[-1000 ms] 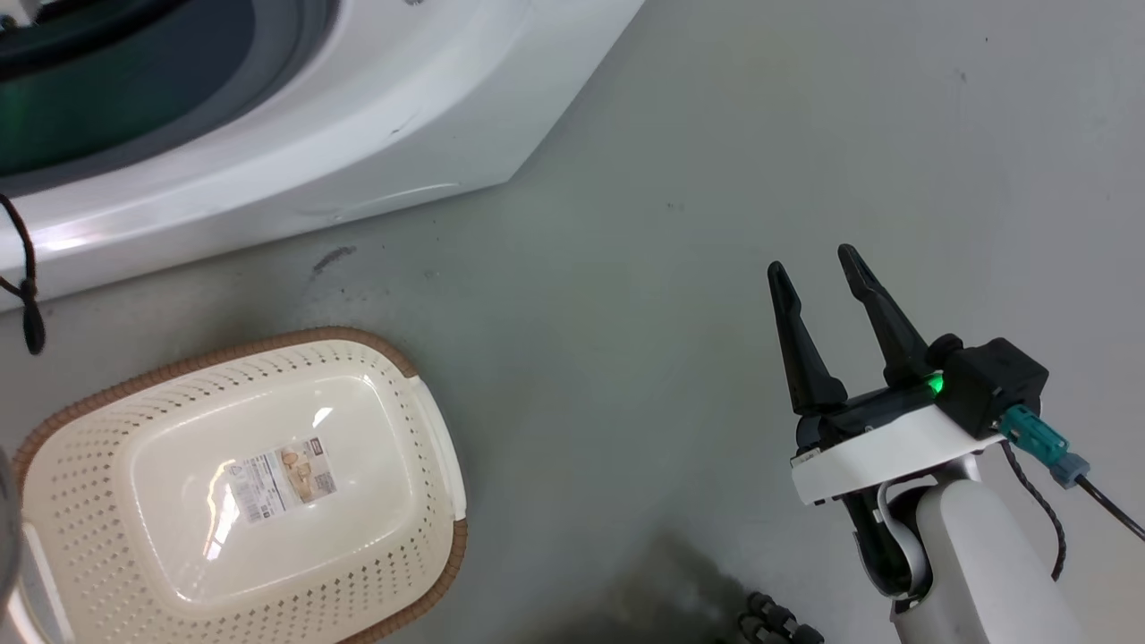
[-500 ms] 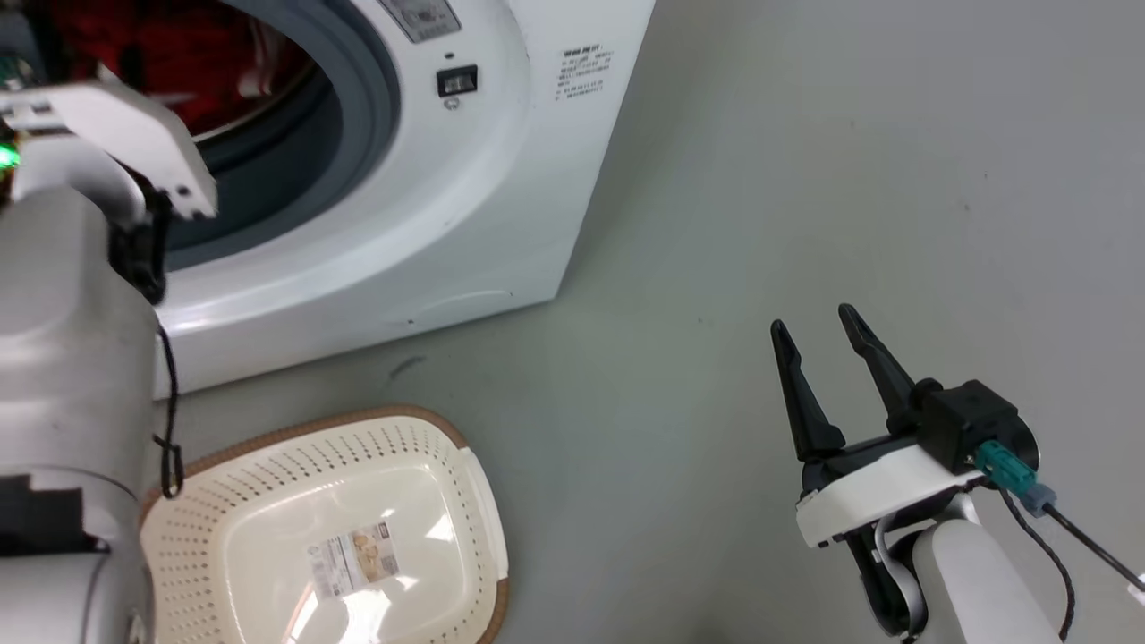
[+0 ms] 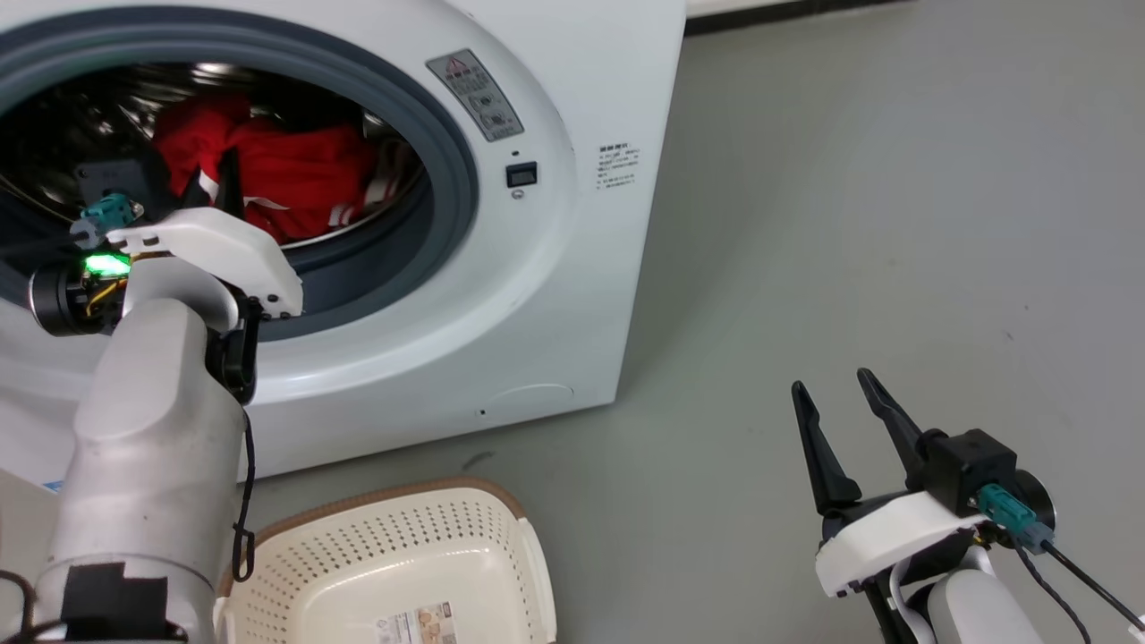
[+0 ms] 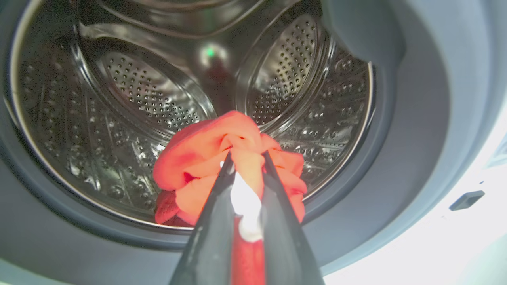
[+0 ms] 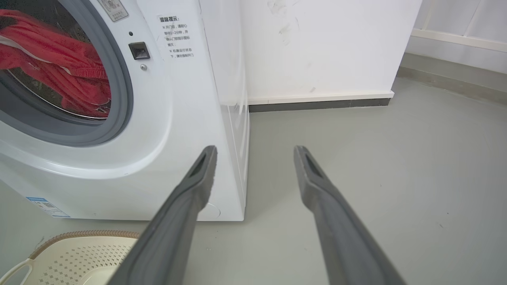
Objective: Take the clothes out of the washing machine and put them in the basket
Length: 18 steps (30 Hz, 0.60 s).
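The white washing machine stands with its porthole uncovered. The red clothes lie bunched in the steel drum. My left arm reaches into the porthole. In the left wrist view my left gripper is shut on a fold of the clothes, with red and white fabric pinched between the fingers. The cream basket with its brown rim sits on the floor below the porthole. My right gripper hovers open over the floor to the right, holding nothing. In its own wrist view the right gripper points past the washing machine.
Grey floor stretches to the right of the machine. A white wall with a dark skirting strip runs behind it. A black cable hangs along my left forearm above the basket's rim.
The head camera has tilted up, bringing the porthole and the red clothes into view. My left arm now shows reaching into the drum. The right gripper stays open.
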Motion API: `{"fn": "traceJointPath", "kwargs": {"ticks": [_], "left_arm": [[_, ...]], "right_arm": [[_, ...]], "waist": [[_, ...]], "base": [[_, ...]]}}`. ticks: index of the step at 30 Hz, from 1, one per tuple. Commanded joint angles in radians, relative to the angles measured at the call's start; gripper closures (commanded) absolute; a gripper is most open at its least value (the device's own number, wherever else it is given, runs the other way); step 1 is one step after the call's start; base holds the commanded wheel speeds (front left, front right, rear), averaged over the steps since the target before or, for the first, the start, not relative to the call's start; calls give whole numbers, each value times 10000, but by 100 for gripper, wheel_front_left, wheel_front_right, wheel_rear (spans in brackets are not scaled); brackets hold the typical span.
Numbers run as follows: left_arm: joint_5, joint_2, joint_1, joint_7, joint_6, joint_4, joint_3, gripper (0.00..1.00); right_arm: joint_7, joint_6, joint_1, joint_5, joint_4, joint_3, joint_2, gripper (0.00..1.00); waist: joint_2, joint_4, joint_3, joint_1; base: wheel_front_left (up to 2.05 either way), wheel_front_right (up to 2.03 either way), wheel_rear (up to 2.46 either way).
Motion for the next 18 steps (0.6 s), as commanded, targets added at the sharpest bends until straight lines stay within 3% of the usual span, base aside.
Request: {"fn": "traceJointPath", "kwargs": {"ticks": [1,12,18], "left_arm": [[-15,-38,258,-66,6,-379,61,100],[5,-400,2984,-68,167,-4532,645,100],[76,-669,4888,-65,497,-6855,677,100]], "right_arm": [[49,-7,148,-82,-73,-62,6,0],[413,-7,758,-202,-422,-299,6,0],[649,-7,1083,-327,-651,-416,8,0]], "waist": [[-1,281,-372,1],[-1,798,-1215,1],[-1,1123,-1610,1]], "base": [[0,0,0],[0,0,0],[0,0,0]]}}
